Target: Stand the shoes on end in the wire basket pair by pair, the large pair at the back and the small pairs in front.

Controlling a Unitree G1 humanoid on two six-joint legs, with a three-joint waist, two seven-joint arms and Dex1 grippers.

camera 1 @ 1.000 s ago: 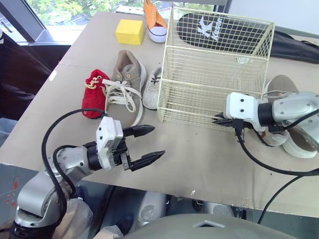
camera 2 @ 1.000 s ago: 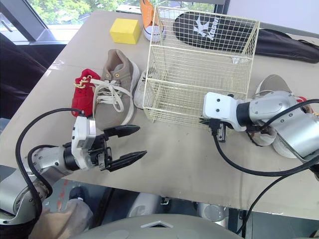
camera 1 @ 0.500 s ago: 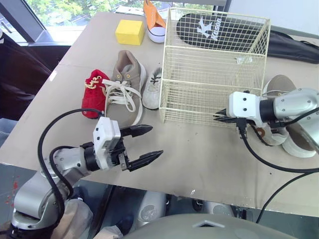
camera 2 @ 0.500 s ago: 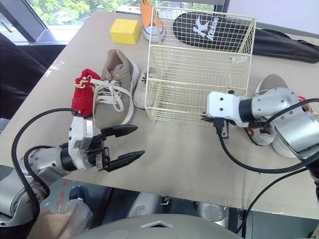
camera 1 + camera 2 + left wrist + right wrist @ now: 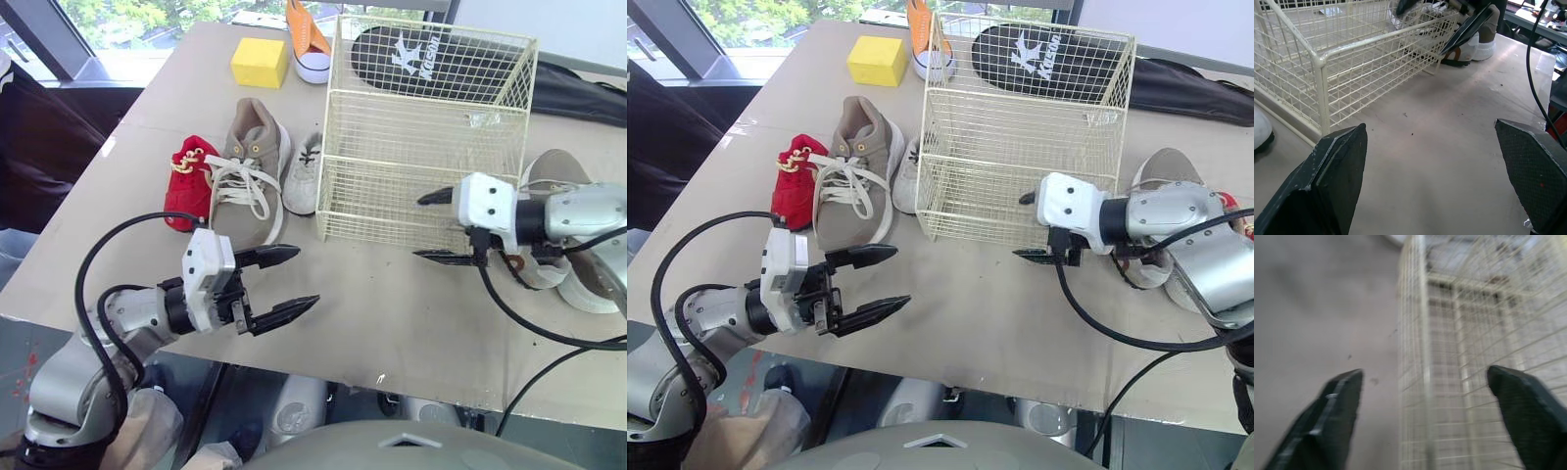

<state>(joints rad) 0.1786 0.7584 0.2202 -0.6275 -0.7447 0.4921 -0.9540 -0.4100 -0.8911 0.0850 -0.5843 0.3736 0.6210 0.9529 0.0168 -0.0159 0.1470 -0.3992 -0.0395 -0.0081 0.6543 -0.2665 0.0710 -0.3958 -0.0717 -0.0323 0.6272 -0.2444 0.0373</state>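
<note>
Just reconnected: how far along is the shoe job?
Done: nothing; the wire basket holds no shoes. In hand: nothing; left gripper and right gripper are open, the right by the basket's front. To do: every pair; tan shoe, red shoe, white shoe lie beside it.

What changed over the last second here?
The right gripper opened at the wire basket's front right corner; its fingers are now spread apart. The left gripper stayed open above the table's near edge, and the shoes lie where they were.
</note>
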